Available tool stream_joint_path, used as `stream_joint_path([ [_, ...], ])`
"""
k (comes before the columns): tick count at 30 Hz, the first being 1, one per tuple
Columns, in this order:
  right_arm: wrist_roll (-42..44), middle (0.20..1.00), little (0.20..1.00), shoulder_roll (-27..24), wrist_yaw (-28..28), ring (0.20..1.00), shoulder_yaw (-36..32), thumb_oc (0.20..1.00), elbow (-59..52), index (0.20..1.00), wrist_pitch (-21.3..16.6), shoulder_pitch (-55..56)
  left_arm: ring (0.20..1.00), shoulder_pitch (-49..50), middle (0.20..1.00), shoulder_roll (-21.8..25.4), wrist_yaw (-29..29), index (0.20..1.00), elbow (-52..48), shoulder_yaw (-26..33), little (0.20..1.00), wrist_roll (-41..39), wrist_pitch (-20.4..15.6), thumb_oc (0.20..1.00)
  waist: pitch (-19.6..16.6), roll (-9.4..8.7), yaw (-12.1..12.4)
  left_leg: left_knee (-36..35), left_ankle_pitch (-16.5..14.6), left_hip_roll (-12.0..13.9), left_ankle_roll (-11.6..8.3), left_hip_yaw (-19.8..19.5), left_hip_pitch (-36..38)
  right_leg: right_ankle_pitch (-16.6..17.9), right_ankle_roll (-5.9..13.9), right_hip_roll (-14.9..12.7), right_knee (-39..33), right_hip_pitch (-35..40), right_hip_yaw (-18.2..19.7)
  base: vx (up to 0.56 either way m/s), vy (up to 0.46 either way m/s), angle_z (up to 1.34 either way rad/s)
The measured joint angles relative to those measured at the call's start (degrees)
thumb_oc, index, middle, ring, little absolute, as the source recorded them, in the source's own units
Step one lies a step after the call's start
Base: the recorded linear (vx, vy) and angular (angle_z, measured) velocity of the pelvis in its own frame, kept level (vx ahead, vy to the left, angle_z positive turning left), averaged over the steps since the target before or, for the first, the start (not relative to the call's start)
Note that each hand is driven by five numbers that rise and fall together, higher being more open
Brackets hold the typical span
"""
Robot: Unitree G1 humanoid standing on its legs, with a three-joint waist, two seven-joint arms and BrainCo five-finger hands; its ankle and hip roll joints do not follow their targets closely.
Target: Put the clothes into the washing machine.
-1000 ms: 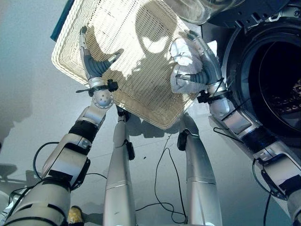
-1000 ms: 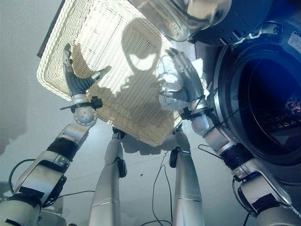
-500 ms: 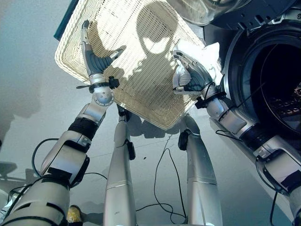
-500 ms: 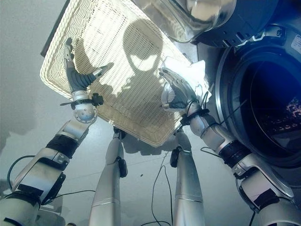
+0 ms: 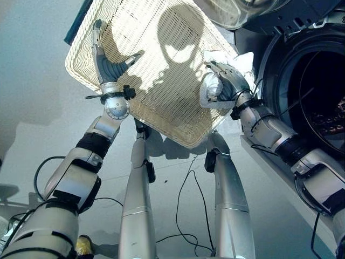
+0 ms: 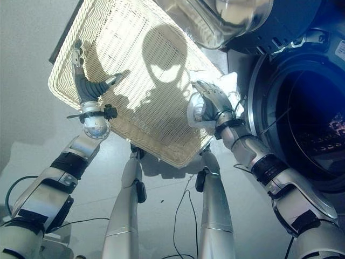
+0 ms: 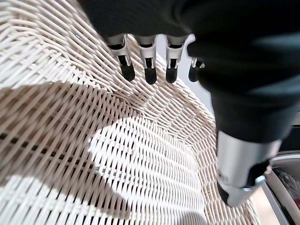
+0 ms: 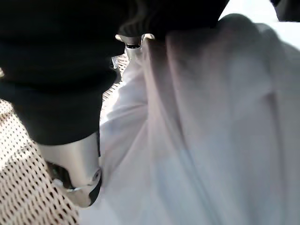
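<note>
A cream wicker basket (image 5: 161, 97) is tipped up in front of me, beside the open washing machine drum (image 5: 323, 81) on the right. My left hand (image 5: 110, 70) lies open against the basket's left part, its fingers (image 7: 146, 70) straight on the weave (image 7: 117, 154). At the basket's right rim, next to the drum opening, my right hand (image 5: 229, 83) is spread on a white cloth (image 5: 207, 97). That cloth (image 8: 211, 140) bunches in folds right against the hand (image 8: 61, 84) in the right wrist view.
The washing machine's glass door (image 6: 226, 16) hangs open above the basket's far corner. A dark blue thing (image 5: 75, 29) shows behind the basket's upper left edge. Grey floor (image 5: 38, 118) stretches to the left. Some dark items (image 5: 337, 110) lie inside the drum.
My right hand has moved lower, still spread over the white cloth at the basket's right rim, nearer the drum. The left hand keeps its place on the basket.
</note>
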Motion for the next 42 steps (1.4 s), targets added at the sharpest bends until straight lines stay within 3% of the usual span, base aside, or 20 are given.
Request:
stream_joint_path([
  [5,-4.49,1.000,1.000,-1.82,2.83,1.000,1.95,1.000,-0.53,1.000,1.64,-1.59,1.000,-0.55,1.000,0.40,-0.37,1.000,-0.01,-0.92,1.000,0.01,0.04,1.000,0.00,0.00,0.02,0.30,0.00,-0.04,0.01,-0.75,-0.42,0.06,-0.08,0.00,0.02,0.03,-0.40,0.00,-0.005,0.01],
  [10,-9.51,1.000,1.000,-4.34,10.66,1.000,2.98,1.000,-3.53,1.000,3.58,-2.59,1.000,-0.57,1.000,1.01,-1.27,1.000,-0.05,-0.82,1.000,0.01,0.80,1.000,0.00,-0.01,0.01,0.44,0.01,0.04,0.00,-0.92,-0.54,0.06,-0.09,-0.02,0.03,0.13,-0.64,0.00,0.000,0.00],
  [17,-11.20,1.000,1.000,-5.34,15.15,1.000,3.33,1.000,-5.06,1.000,4.03,-3.26,1.000,-0.57,1.000,1.02,-1.96,1.000,-0.15,-0.82,1.000,0.00,1.10,1.000,-0.01,-0.02,-0.12,0.58,0.00,0.14,0.00,-1.05,-0.54,0.08,-0.11,0.00,0.02,0.44,-1.01,0.00,0.000,0.00],
  [25,-18.52,1.000,1.000,-6.67,24.81,1.000,3.94,1.000,-8.96,1.000,4.91,-3.66,1.000,0.36,1.000,0.99,-2.66,1.000,-0.56,0.34,1.000,0.10,1.12,1.000,-0.06,-0.14,-0.29,0.71,0.00,0.20,-0.02,-1.31,-0.52,0.08,-0.11,0.01,0.02,0.73,-1.27,0.00,0.000,0.00],
  [33,-22.23,1.000,1.000,-6.67,29.62,1.000,4.06,1.000,-9.15,1.000,4.57,-4.70,1.000,0.38,1.000,1.02,-3.06,1.000,-0.56,0.37,1.000,0.10,1.12,1.000,-0.07,-0.18,-0.30,0.79,0.00,0.21,-0.01,-1.36,-0.50,0.11,-0.15,0.02,0.02,0.81,-1.29,0.00,0.000,0.00],
  [42,-23.58,1.000,1.000,-6.56,30.59,1.000,3.96,1.000,-9.10,1.000,4.51,-4.60,1.000,0.47,1.000,1.01,-3.32,1.000,-0.61,0.40,1.000,0.11,1.11,1.000,-0.19,-0.87,-0.30,0.85,0.01,0.16,-0.01,-1.50,-0.46,0.12,-0.16,0.00,0.02,0.96,-1.32,0.00,0.000,0.00],
])
